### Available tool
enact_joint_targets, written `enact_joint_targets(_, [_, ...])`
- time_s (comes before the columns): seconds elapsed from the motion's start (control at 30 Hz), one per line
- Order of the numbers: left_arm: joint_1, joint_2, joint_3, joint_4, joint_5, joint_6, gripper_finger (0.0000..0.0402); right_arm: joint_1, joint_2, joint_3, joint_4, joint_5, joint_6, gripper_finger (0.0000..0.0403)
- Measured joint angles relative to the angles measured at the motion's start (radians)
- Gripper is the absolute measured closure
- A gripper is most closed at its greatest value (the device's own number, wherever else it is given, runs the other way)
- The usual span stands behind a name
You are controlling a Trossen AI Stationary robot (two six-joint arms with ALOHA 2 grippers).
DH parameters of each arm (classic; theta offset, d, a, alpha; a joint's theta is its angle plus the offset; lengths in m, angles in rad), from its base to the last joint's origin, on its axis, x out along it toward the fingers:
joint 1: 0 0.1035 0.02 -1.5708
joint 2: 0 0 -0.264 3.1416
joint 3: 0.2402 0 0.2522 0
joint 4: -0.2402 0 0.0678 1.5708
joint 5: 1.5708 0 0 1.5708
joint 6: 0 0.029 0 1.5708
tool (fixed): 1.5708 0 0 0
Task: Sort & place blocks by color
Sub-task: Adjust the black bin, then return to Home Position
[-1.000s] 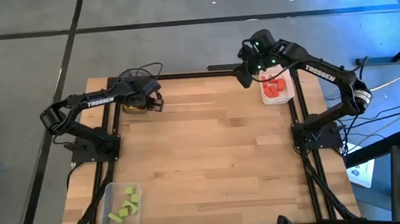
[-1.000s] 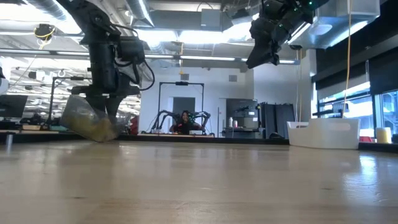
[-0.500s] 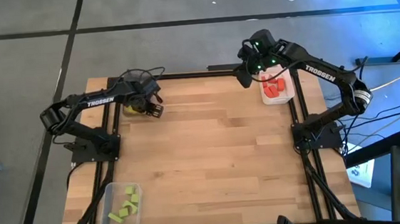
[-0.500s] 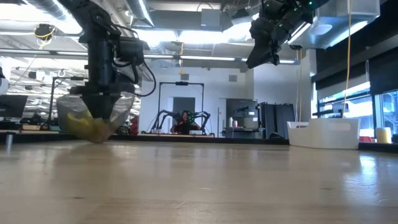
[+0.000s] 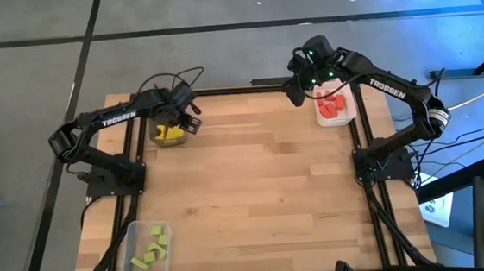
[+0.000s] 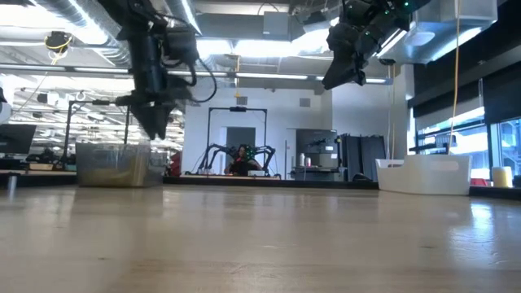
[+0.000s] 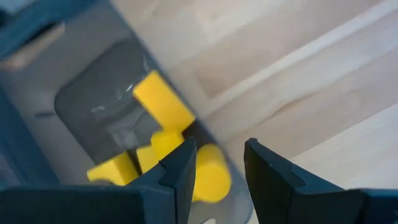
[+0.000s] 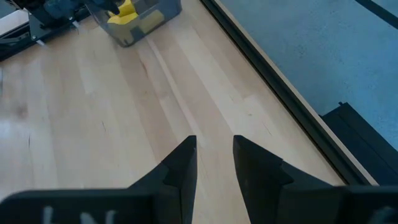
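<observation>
- Left gripper [image 5: 190, 115] hangs above the clear tray [image 5: 171, 135] at the table's [image 5: 254, 178] far left corner, fingers parted, grasping nothing.
- Right gripper [image 5: 294, 90] hovers beside the white tray [image 5: 348, 110], likewise parted and unladen.
- Yellow blocks [image 5: 170, 133] lie in the clear tray.
- Red blocks [image 5: 331, 104] occupy the white tray.
- Green blocks [image 5: 150, 247] sit in the near-left tray [image 5: 132, 244].

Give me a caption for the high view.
Left gripper over the tray of yellow blocks; right gripper beside the red ones.
</observation>
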Motion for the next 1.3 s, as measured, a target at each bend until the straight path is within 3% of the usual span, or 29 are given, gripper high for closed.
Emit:
enact_joint_targets(0.17, [0.0,0.0,0.037,0.034,-0.001,0.023,0.0278,0.0,0.0,0.0,0.0,0.0,0.0,0.0298])
enact_joint_targets(0.5, [-0.024,0.074,-0.01,0.131,0.062,0.019,0.0278,0.0,0.0,0.0,0.0,0.0,-0.007,0.0298])
enact_joint_targets(0.83, [-0.027,0.185,-0.011,0.087,-0.011,0.017,0.0278,0.0,0.0,0.0,0.0,0.0,-0.008,0.0298])
enact_joint_targets(1.07, [-0.027,0.161,-0.012,0.067,-0.031,0.025,0.0278,0.0,0.0,0.0,0.0,0.0,-0.005,0.0298])
enact_joint_targets(1.3, [-0.037,0.052,0.055,0.066,0.062,0.077,0.0278,0.0,0.0,0.0,-0.001,0.0,0.002,0.0299])
